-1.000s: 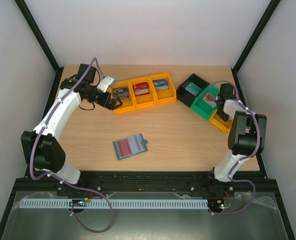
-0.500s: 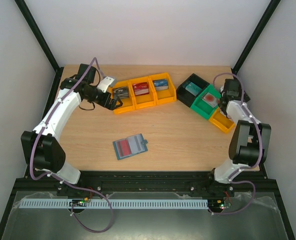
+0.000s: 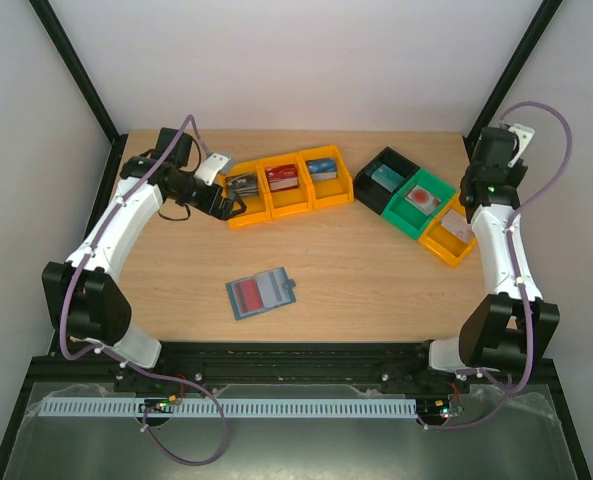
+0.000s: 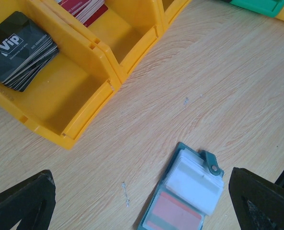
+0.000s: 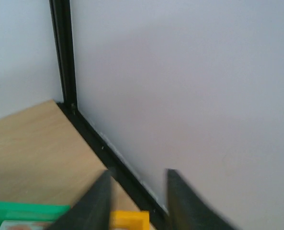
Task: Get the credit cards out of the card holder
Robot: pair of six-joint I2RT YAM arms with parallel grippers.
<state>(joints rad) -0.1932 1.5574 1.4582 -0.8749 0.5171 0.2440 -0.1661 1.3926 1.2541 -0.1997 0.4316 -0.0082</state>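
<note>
Legibly, "Vip" on black cards (image 4: 19,57).

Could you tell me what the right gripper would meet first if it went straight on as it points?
Most likely the white wall panel, near the black rail at its foot. The right gripper points past the yellow bin, and nothing else shows ahead, though depth is unclear.
</note>
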